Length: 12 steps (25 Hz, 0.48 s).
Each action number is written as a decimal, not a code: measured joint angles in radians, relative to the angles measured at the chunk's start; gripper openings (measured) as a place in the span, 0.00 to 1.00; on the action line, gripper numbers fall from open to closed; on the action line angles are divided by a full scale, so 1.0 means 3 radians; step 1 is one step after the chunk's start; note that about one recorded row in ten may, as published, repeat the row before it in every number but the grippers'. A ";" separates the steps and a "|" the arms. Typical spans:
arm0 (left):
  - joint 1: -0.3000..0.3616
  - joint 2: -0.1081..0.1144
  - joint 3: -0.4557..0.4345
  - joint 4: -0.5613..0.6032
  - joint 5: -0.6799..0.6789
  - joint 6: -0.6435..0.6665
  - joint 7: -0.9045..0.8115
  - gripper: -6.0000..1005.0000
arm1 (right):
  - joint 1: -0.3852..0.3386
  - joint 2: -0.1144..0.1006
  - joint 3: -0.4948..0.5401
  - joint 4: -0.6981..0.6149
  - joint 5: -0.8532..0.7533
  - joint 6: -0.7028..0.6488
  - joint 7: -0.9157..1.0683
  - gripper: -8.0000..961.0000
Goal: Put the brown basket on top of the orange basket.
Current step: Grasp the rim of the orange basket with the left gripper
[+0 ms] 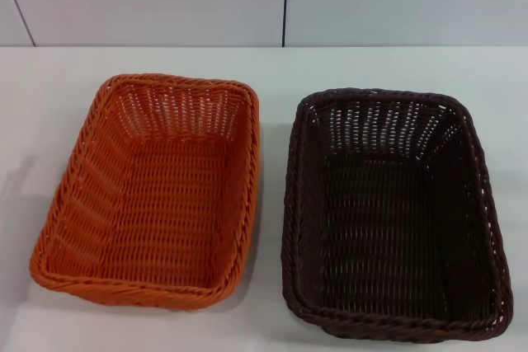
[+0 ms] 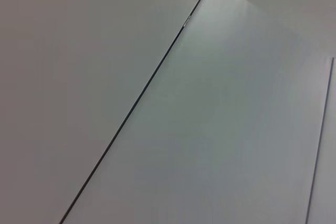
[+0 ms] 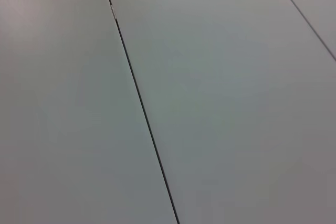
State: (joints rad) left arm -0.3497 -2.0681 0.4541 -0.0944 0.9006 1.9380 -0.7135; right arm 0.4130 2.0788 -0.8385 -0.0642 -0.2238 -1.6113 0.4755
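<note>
Nothing is done yet: the dark brown rectangular woven basket [image 1: 394,216] sits on the white counter [image 1: 272,319] just right of the bright orange rectangular woven basket [image 1: 157,191], untouched, and neither gripper is in view, so I cannot tell their state.

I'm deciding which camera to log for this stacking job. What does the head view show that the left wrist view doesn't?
Only the head view shows the orange basket and the brown basket, side by side and apart on the white table, both with nothing in them. The left wrist view shows a close-up of plain white panels with a dark seam. Both share pale surfaces and no gripper in sight.
</note>
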 joint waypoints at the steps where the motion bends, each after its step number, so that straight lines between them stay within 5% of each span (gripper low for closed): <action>1: -0.0002 0.0005 0.0014 0.0006 0.0000 -0.0003 -0.0017 0.69 | 0.0007 -0.0001 -0.0002 -0.0005 -0.0001 0.0010 0.0000 0.55; 12: -0.0029 0.0017 0.0148 0.0213 0.0006 -0.0150 -0.0324 0.69 | -0.0005 -0.0001 0.0014 -0.0022 0.0005 -0.0018 0.0000 0.55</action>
State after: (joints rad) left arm -0.3583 -2.0631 0.4986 -0.0304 0.9024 1.8931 -0.8106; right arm 0.4116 2.0785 -0.8343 -0.0707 -0.2223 -1.6166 0.4755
